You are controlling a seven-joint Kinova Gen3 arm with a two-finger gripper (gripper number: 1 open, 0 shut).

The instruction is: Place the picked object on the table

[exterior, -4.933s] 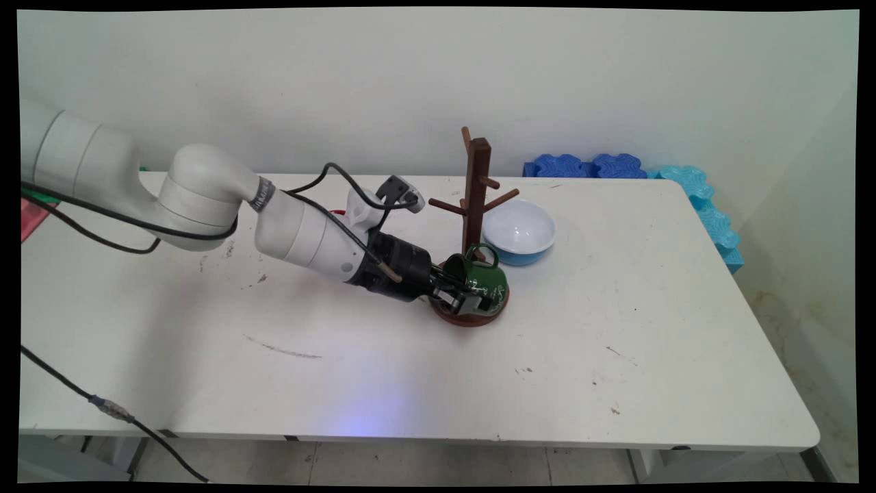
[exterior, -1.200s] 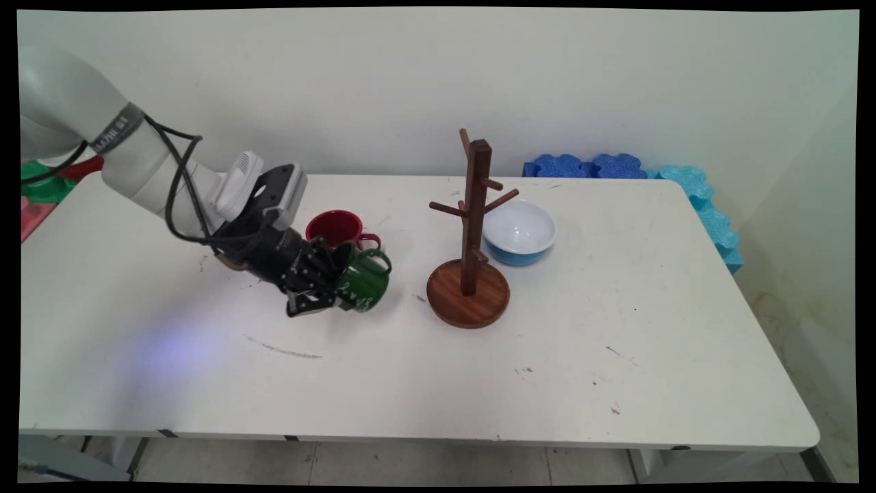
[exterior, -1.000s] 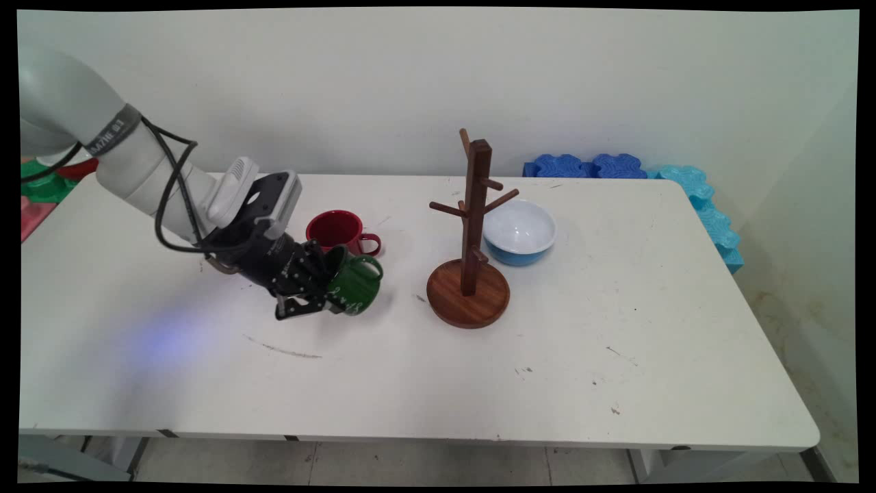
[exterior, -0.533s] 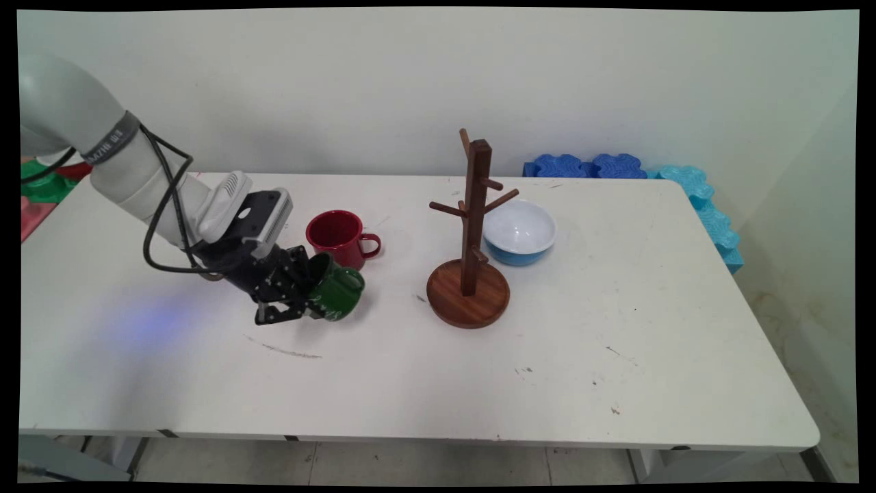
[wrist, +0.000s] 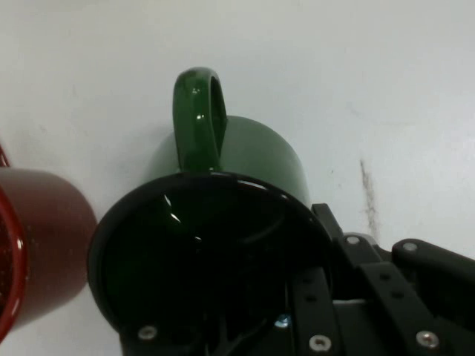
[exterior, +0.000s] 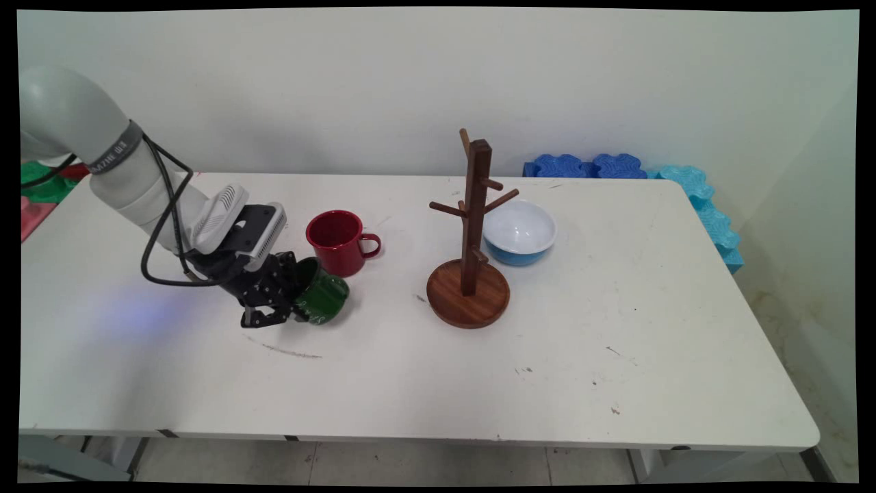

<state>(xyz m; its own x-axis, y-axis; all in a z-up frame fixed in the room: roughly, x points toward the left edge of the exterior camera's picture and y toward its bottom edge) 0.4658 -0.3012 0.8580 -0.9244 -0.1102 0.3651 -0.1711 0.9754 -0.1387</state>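
Note:
My gripper (exterior: 291, 305) is shut on the rim of a green mug (exterior: 323, 299), one finger inside it and one outside. The mug is tilted, its mouth toward the hand, low over the table just in front of the red mug (exterior: 337, 240). In the hand view the green mug (wrist: 230, 185) fills the middle, its handle pointing away from me, its dark inside at the bottom. The red mug (wrist: 37, 245) shows at the left edge, close beside it.
A wooden mug tree (exterior: 472, 233) stands on its round base right of centre, no mug on its pegs. A white and blue bowl (exterior: 519, 233) sits behind it. Blue foam blocks (exterior: 588, 166) line the back right edge. A grey scuff (exterior: 284, 350) marks the table near me.
The green mug has come off the mug tree's base and travelled left in my gripper. Over the last second it moved further left and lower, ending in front of the red mug.

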